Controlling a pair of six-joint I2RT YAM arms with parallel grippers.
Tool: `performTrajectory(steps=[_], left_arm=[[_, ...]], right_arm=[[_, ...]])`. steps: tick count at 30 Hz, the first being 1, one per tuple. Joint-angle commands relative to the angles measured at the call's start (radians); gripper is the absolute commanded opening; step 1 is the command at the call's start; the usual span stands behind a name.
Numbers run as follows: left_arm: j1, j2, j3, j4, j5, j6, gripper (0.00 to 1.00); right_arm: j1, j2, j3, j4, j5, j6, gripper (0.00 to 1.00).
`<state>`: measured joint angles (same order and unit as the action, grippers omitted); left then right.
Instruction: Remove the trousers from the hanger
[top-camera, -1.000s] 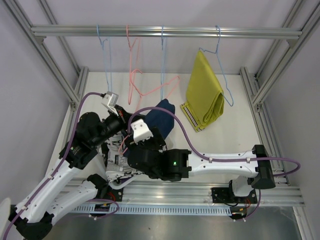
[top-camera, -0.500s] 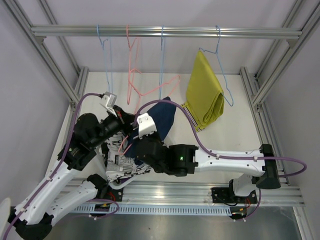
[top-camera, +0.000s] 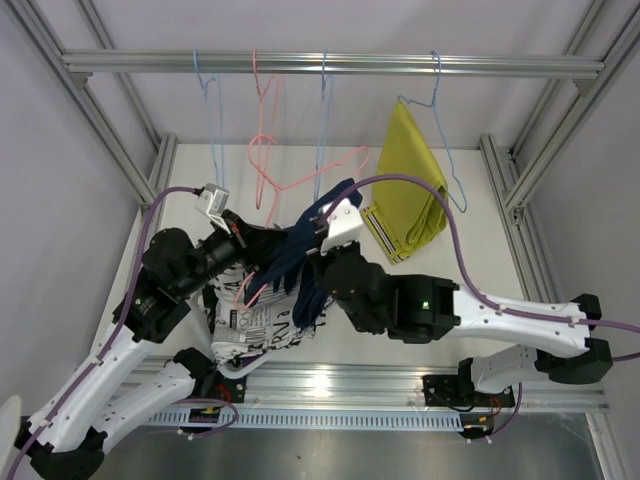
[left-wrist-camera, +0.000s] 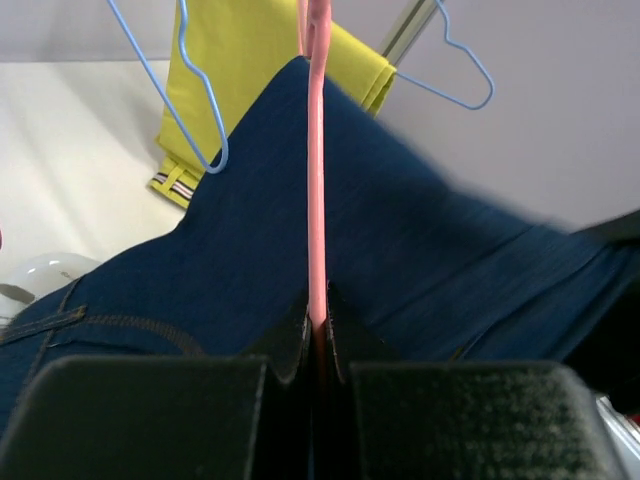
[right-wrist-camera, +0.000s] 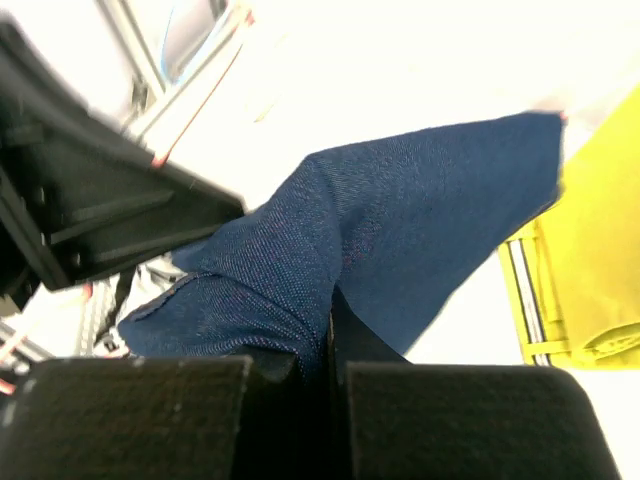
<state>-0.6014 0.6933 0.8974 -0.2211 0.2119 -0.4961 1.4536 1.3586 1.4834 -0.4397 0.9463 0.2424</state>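
Note:
Navy trousers (top-camera: 300, 258) drape over a pink hanger (left-wrist-camera: 317, 200) low above the table, between my two arms. My left gripper (left-wrist-camera: 318, 315) is shut on the hanger's thin pink bar, with navy cloth on both sides of it. A fold of the same navy trousers (right-wrist-camera: 420, 220) is pinched in my right gripper (right-wrist-camera: 330, 340), which is shut. Mustard yellow trousers (top-camera: 408, 185) with a striped waistband hang on a blue hanger (top-camera: 450, 170) at the right of the rail.
The metal rail (top-camera: 330, 63) also carries two bare blue hangers (top-camera: 212, 110) (top-camera: 323, 110). White trousers with black print (top-camera: 250, 325) lie on the table under my left arm. Frame posts stand at both sides.
My right gripper has closed on the navy trousers and moved up and to the right, stretching the cloth. The left gripper keeps its hold on the pink hanger.

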Motion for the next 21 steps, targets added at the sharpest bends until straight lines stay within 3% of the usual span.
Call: performTrajectory(steps=[1,9,21], left_arm=[[0.017,-0.006,0.008,0.011,-0.012,0.021,0.00],[0.017,-0.009,0.008,0.008,-0.011,0.022,0.01],[0.006,0.023,0.049,-0.032,0.017,0.087,0.01]], right_arm=[[-0.015,-0.093,0.023,0.067,0.054,-0.012,0.00],[-0.032,-0.145,0.020,0.042,0.078,-0.023,0.00],[-0.036,-0.260,0.109,0.016,0.172,-0.195,0.00]])
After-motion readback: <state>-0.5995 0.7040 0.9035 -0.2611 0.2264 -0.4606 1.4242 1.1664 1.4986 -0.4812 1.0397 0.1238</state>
